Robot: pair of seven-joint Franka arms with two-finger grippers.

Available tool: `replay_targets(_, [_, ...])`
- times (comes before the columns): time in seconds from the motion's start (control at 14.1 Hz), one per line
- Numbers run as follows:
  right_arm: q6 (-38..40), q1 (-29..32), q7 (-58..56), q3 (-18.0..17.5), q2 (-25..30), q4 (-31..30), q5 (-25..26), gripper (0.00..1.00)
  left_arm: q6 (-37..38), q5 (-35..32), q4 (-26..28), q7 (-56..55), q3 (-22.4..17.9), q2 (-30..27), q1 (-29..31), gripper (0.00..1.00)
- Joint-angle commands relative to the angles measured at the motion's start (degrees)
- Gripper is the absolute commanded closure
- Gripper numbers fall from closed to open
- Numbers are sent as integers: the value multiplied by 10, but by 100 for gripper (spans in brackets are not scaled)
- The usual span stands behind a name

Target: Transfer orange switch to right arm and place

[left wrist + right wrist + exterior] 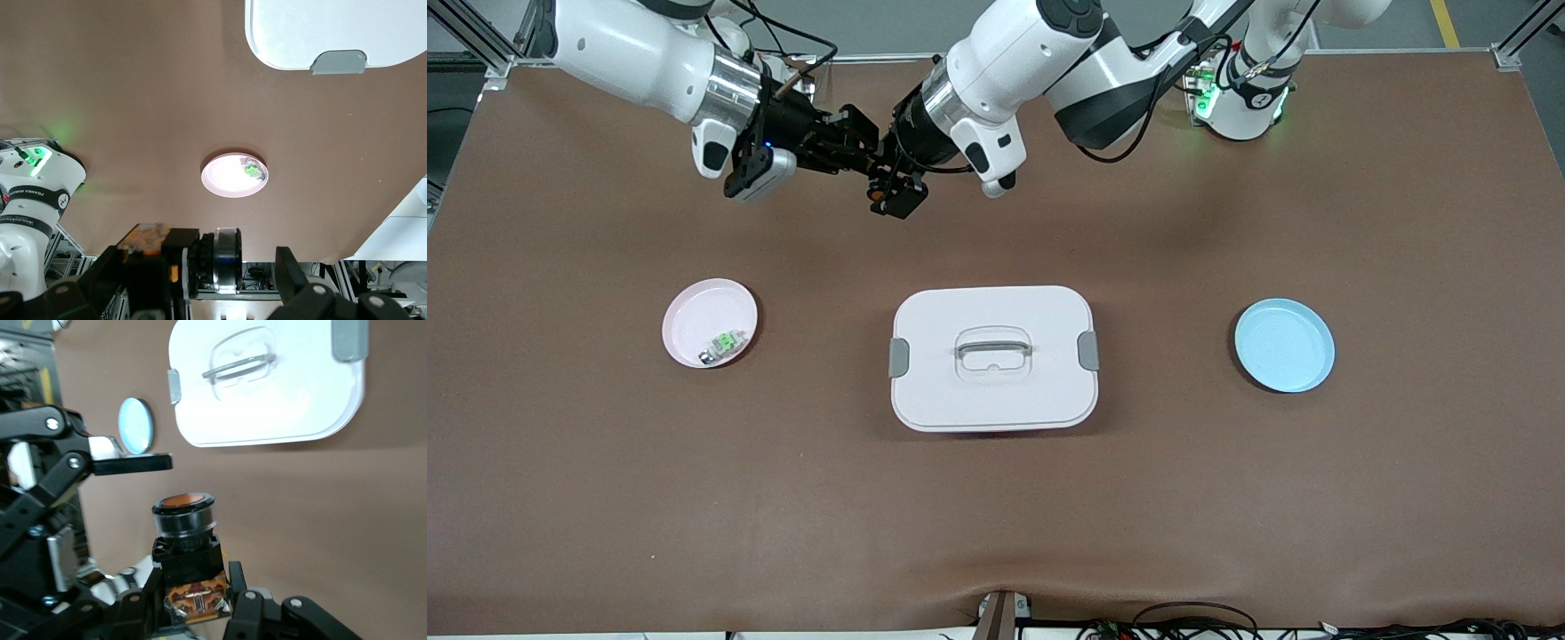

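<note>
So this is the handover happening mid-air. The right hand (200, 613) is pinching the orange switch (187, 520) by its boxy base, button end sticking out clear of the fingers. That grip makes sense, since the base is the squarest part to clamp. Both hands are up over the bare counter (1227, 498), on the robots' side of the white box (993, 357).

The left hand (230, 267) is spread wide around the switch, not gripping it. In the right wrist view one of its flat fingers (130, 463) hangs just beside the button end with a visible gap. My read is the switch is now only in the right hand's hold, so the transfer part looks done and the placing is what's left.

Going outward from the white box: it sits mid-counter with its lid on, gray clips at both ends and a gray handle on top. Toward the right arm's end is a pink plate (694, 307) with a small green-and-silver part (725, 343) in it. Toward the left arm's end is an empty blue plate (1284, 345).

Writing-wise, the only thing I can spot is some lettering on the band of the arm base in the left wrist view. It looks like "FRANKA" something, and the rest is too small to read.
</note>
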State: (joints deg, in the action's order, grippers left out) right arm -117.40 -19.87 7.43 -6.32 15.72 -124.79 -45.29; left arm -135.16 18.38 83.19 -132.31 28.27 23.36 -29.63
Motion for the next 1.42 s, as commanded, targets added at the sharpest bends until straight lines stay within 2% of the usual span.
replay_targets(0.0, [65,26,-82,6,6,13,56,100,17,-17,3,4,-1,-13,11,0])
replay_targets(0.28, [128,97,-333,6,3,24,167,100,115,-35,14,116,0,-37,42,0])
replay_targets(0.5, [145,137,-454,6,-2,26,236,100,183,-35,16,249,1,-49,74,0])
replay_targets(0.78, [145,145,-652,5,-16,28,380,100,231,-35,15,379,0,-49,115,0])
replay_targets(0.99, [145,142,-694,4,-24,20,461,100,278,-52,15,409,-1,-49,156,0])
replay_targets(1.35, [91,157,-761,5,-24,-31,472,100,320,-127,17,437,0,-58,221,0])
